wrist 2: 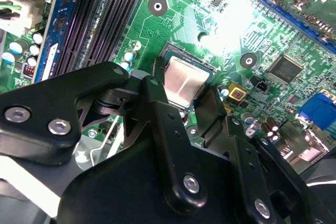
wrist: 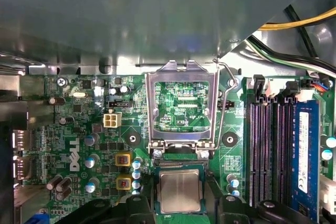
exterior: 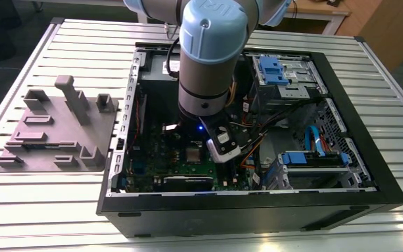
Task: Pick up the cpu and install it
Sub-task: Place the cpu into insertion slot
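Your gripper (wrist 2: pixel 182 90) straddles the cpu (wrist 2: pixel 185 77), which lies in, or just above, the socket (wrist: pixel 178 166) on the green motherboard (wrist: pixel 79 129). You cannot tell whether it grips the chip or has let go. The load plate (wrist: pixel 182 103) stands raised, so placing looks nearly done and clamping remains.
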`<state>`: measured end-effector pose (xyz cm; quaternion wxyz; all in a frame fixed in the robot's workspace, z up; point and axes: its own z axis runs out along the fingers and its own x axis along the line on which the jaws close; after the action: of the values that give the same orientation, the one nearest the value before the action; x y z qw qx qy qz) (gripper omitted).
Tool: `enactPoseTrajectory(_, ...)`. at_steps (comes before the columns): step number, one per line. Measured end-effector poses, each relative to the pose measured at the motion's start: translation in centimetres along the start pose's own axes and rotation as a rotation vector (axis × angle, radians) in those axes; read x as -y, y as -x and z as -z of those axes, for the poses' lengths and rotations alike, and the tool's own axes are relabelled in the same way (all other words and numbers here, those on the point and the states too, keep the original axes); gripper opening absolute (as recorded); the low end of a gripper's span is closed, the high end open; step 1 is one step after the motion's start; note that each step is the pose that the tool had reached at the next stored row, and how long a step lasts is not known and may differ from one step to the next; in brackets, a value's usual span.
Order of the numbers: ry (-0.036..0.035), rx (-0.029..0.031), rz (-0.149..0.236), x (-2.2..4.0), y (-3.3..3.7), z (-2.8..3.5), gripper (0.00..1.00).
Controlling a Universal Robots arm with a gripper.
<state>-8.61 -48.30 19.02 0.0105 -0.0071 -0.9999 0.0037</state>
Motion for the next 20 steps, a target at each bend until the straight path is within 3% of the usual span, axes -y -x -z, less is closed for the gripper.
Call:
enactPoseTrajectory(5,0.0000,0.0000,0.000,0.33,-0.08,0.00,0.47)
enactPoseTrajectory(20,0.0008,-0.0002,-0.015,0.32,0.09,-0.08,0.47)
